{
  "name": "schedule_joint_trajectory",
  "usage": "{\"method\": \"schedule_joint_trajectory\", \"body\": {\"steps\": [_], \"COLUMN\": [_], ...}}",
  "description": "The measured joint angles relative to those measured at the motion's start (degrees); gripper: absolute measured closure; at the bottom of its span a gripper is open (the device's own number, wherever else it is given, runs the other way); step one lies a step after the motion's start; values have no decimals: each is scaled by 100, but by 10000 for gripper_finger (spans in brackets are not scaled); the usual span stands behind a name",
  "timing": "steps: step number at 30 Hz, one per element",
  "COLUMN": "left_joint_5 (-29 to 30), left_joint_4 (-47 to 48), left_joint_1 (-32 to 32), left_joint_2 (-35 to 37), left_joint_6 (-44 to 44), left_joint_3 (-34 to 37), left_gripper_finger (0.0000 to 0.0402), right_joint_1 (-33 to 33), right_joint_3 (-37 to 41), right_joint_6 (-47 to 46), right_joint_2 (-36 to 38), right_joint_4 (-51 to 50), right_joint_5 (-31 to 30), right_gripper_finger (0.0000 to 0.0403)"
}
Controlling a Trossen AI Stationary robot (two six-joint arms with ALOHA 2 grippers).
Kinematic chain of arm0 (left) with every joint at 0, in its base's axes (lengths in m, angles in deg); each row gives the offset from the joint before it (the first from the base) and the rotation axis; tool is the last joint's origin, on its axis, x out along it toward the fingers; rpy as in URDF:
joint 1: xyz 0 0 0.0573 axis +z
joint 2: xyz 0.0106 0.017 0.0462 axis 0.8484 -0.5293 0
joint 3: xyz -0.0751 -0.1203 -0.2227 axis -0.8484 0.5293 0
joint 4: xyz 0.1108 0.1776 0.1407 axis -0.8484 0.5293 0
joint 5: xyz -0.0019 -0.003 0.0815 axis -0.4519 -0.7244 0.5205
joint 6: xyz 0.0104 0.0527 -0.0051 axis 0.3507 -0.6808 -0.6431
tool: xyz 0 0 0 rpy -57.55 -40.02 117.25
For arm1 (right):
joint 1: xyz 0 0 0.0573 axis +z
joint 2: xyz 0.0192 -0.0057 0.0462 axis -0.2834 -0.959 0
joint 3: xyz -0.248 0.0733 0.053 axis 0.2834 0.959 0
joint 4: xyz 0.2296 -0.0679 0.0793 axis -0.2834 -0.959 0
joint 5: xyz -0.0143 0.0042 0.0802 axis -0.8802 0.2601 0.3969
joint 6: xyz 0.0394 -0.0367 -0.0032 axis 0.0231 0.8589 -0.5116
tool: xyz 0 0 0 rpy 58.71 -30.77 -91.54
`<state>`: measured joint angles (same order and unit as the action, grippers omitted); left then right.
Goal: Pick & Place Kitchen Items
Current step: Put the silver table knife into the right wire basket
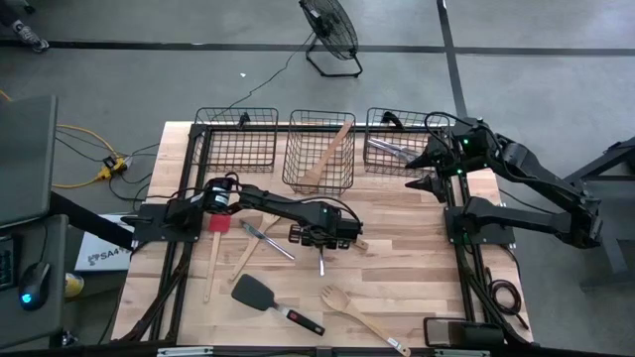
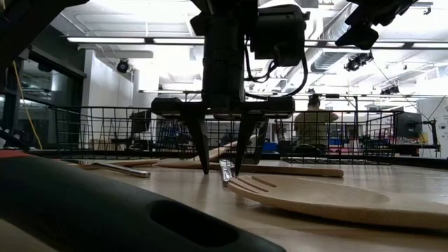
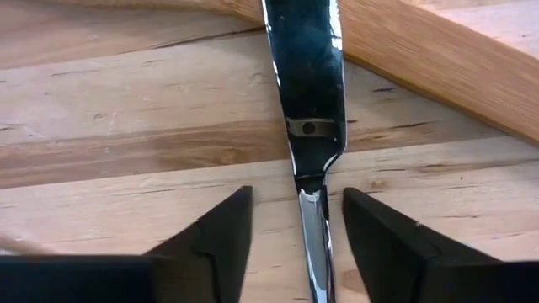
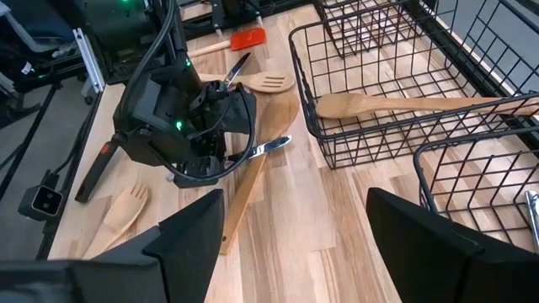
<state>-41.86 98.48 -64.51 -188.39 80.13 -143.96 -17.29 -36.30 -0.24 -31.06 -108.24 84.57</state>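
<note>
Now left pincer (image 3: 290,244) straddles metal knife (image 3: 307,101), unclosed.

Three baskets (image 1: 319,149) stood in a row at the far edge of the desk (image 1: 397,268). A wooden spoon (image 1: 327,157) lay in the middle one. A knife (image 1: 321,263) lay between the left claw's (image 1: 321,241) fingers.
</note>
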Motion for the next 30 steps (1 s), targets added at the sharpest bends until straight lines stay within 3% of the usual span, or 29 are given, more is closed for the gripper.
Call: {"method": "schedule_joint_trajectory", "body": {"steps": [12, 30], "left_joint_5": [-301, -473], "left_joint_4": [-8, -79], "left_joint_1": [12, 1], "left_joint_2": [2, 205], "left_joint_6": [-40, -384], "left_joint_3": [0, 12], "left_gripper_finger": [371, 372], "right_joint_1": [0, 1], "right_joint_3": [0, 0], "right_joint_6": [85, 83], "right_joint_2": [0, 0], "right_joint_4": [0, -44], "right_joint_5": [17, 46], "right_gripper_finger": [122, 122]}}
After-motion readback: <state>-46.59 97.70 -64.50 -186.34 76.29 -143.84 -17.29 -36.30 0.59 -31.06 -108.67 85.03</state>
